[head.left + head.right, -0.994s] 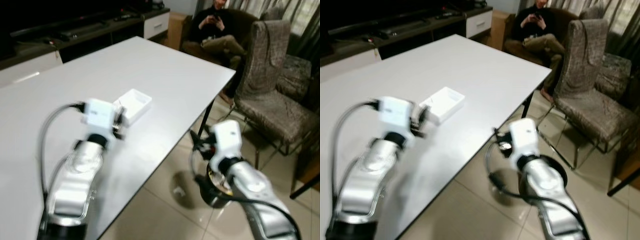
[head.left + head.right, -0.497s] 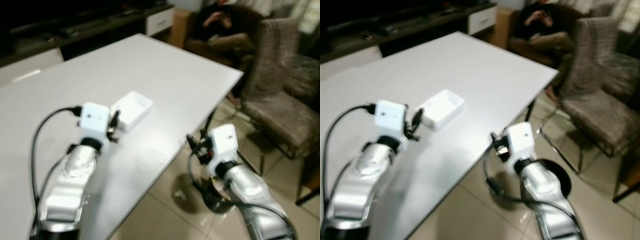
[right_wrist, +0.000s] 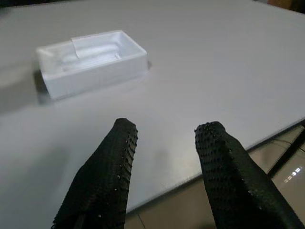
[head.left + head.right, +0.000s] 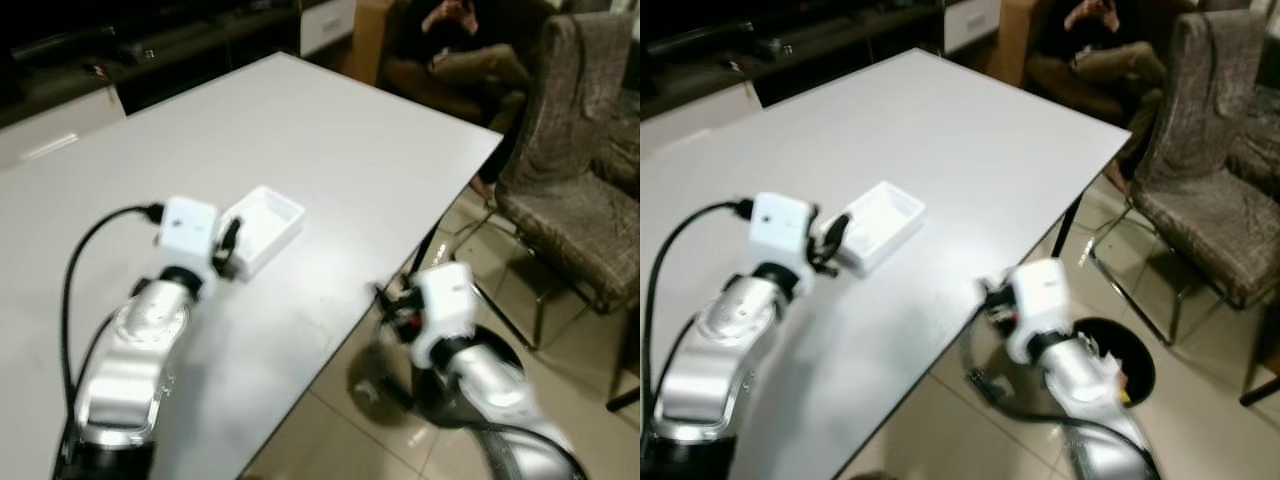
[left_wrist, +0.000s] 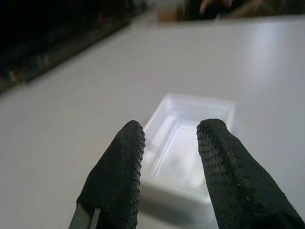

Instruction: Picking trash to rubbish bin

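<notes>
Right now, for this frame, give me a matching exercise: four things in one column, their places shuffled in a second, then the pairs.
Things:
1. white tray
2. rubbish bin
3. left gripper
4. chair

Places:
A. on the floor by the right arm
B. on the white table
C. beyond the table's far corner
D. over the table, fingers open at the tray

Pairs: 1-B, 2-A, 3-D, 4-C

No legible text or labels.
</notes>
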You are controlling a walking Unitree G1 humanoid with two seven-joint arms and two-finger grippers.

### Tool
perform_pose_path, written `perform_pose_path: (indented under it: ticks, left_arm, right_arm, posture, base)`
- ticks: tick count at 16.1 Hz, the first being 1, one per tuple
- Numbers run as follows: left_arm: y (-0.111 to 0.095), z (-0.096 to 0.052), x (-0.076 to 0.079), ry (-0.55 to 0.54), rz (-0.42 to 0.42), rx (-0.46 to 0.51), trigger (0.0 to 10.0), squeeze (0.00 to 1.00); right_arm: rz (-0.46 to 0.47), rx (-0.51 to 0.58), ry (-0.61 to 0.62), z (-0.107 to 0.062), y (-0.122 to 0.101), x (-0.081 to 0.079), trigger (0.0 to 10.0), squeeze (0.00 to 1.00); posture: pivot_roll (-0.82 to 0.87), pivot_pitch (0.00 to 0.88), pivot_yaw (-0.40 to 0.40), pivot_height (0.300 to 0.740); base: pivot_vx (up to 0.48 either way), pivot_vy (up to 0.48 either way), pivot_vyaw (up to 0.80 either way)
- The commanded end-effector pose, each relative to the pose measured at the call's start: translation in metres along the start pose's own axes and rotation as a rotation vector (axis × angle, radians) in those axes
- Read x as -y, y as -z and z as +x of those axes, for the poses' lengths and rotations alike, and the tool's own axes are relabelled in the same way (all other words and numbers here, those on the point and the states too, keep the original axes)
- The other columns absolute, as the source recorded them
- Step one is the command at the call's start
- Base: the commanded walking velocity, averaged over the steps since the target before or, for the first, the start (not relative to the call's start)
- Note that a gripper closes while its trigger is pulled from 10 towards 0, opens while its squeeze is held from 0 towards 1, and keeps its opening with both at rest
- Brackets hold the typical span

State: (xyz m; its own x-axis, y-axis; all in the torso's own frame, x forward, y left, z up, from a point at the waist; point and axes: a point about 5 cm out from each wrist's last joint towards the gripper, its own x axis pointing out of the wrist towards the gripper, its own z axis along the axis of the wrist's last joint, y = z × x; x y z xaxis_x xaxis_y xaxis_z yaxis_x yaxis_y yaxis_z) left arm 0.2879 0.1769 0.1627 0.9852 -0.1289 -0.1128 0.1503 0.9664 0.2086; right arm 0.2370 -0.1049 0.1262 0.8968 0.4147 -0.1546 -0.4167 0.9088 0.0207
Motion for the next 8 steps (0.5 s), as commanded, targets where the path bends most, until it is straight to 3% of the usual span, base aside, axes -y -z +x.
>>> perform_pose_path:
  ticks: [1,2,3,5,8]
  left_arm:
    - [0.001,0.005,0.007,0.065,-0.052,-0.01,10.0,0.0]
    - [0.002,0.01,0.005,0.083,-0.084,-0.015,10.0,1.0]
    - [0.003,0.014,0.005,0.132,-0.109,-0.022,10.0,1.0]
    - [0.0,0.029,0.0,0.12,-0.145,-0.04,10.0,1.0]
    - [0.004,0.041,-0.008,0.078,-0.103,-0.108,10.0,1.0]
  right_arm:
    - [-0.01,-0.006,0.036,-0.005,-0.001,0.009,10.0,0.0]
    - [-0.007,-0.007,0.041,-0.006,-0.002,0.01,10.0,0.0]
    - [-0.004,-0.006,0.044,-0.006,-0.002,0.009,10.0,0.0]
    - [-0.001,0.002,0.039,-0.006,-0.005,0.007,10.0,0.0]
    - [-0.013,0.04,-0.027,-0.006,-0.015,0.002,10.0,0.0]
  posture:
    - [-0.05,0.124,-0.01,0.74]
    - [-0.05,0.127,-0.009,0.74]
    - [-0.05,0.132,-0.006,0.74]
    - [-0.05,0.137,-0.003,0.74]
    - [-0.05,0.14,-0.007,0.74]
  base:
    - [0.0,0.0,0.0]
    - [0.0,0.0,0.0]
    - [0.0,0.0,0.0]
    - [0.0,0.0,0.0]
    - [0.0,0.0,0.0]
